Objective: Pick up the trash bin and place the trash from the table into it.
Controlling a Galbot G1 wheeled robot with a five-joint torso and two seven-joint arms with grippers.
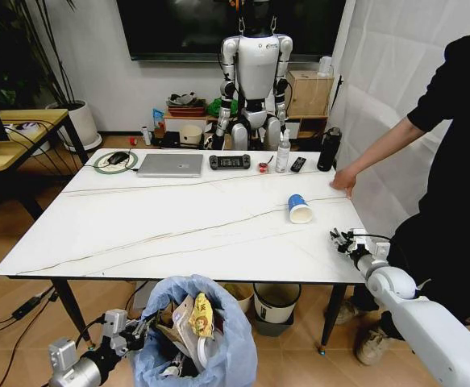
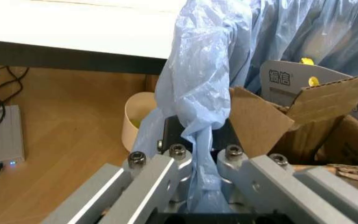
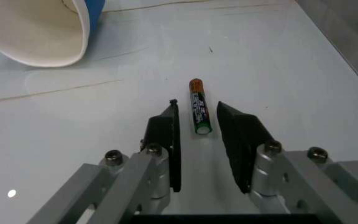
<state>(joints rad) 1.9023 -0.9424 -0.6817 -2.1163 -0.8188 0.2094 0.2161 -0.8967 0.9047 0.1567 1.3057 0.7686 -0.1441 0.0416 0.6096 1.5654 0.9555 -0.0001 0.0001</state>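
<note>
Head view: left hand (image 1: pixel 138 329) clamped on trash bin (image 1: pixel 193 339) liner below counter (image 1: pixel 178 226) front edge; right hand (image 3: pixel 197 133), fingers apart, straddles battery (image 3: pixel 199 113) nr blue cup (image 1: pixel 299 208).

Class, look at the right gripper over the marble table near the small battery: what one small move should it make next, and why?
Probably lower slightly and close. The right gripper is open, its fingers flanking the battery, which lies flat on the table and is not yet pinched. The left gripper already holds the trash bin by its blue bag, below the table's near edge, ready to receive it.
</note>
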